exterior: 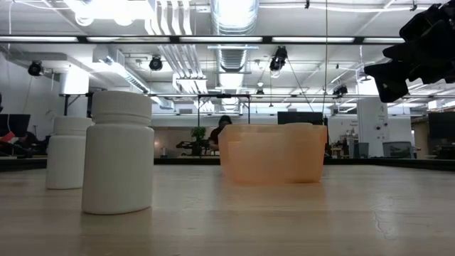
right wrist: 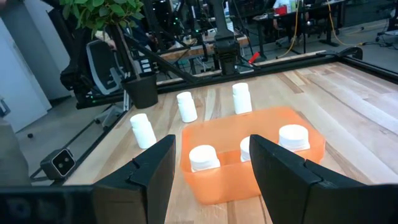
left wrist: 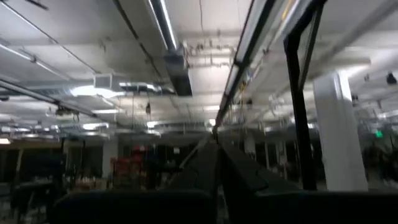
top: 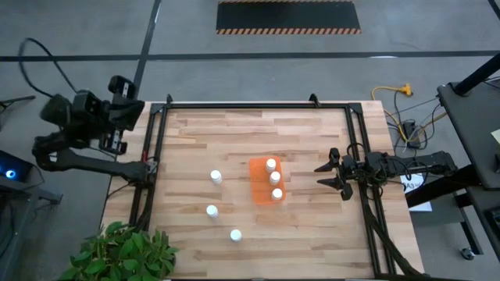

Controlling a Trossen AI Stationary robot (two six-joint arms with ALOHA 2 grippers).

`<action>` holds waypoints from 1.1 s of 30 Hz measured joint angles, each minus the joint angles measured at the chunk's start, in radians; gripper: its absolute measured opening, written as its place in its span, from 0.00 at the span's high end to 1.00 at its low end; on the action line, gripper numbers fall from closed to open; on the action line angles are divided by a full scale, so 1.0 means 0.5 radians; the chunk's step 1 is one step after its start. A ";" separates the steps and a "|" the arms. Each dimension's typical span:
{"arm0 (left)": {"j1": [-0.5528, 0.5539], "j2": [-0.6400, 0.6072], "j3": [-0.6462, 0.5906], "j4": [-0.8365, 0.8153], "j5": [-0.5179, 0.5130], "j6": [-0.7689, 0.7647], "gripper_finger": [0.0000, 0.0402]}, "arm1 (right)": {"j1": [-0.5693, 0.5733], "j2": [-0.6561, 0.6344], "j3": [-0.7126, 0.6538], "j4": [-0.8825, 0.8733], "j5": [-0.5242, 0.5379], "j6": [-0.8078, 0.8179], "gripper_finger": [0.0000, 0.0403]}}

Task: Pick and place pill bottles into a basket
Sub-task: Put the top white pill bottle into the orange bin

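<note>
The orange basket (top: pixel 256 181) stands at about the table's middle with three white pill bottles (top: pixel 275 178) upright inside it. Three more pill bottles stand upright on the wood to its left: one (top: pixel 216 177) beside it, one (top: pixel 212 211) nearer, one (top: pixel 235 234) nearest the front edge. My right gripper (top: pixel 331 175) hangs open just right of the basket, pointing level at it, its fingers (right wrist: pixel 155 177) a short way from the basket (right wrist: pixel 217 186). My left gripper (top: pixel 129 105) is raised off the table's far left corner, shut and holding nothing; its wrist view shows the ceiling and the room beyond.
A black frame (top: pixel 156 140) runs around the table's edges. A potted plant (top: pixel 117 254) stands at the near left corner. Bare wood lies in front of the basket and along the far side. In the low view, two bottles (exterior: pixel 117 153) stand left of the basket (exterior: pixel 274 153).
</note>
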 joint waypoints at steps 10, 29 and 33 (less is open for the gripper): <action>0.000 0.345 0.886 -1.269 0.052 0.114 1.00 | 0.000 0.000 0.000 0.000 0.000 0.000 0.52; 0.000 1.137 1.712 -2.860 0.251 0.044 1.00 | 0.000 0.001 0.000 0.000 0.000 0.000 0.52; 0.000 1.374 1.876 -3.252 0.226 0.060 1.00 | 0.000 0.001 0.000 0.000 0.000 0.000 0.52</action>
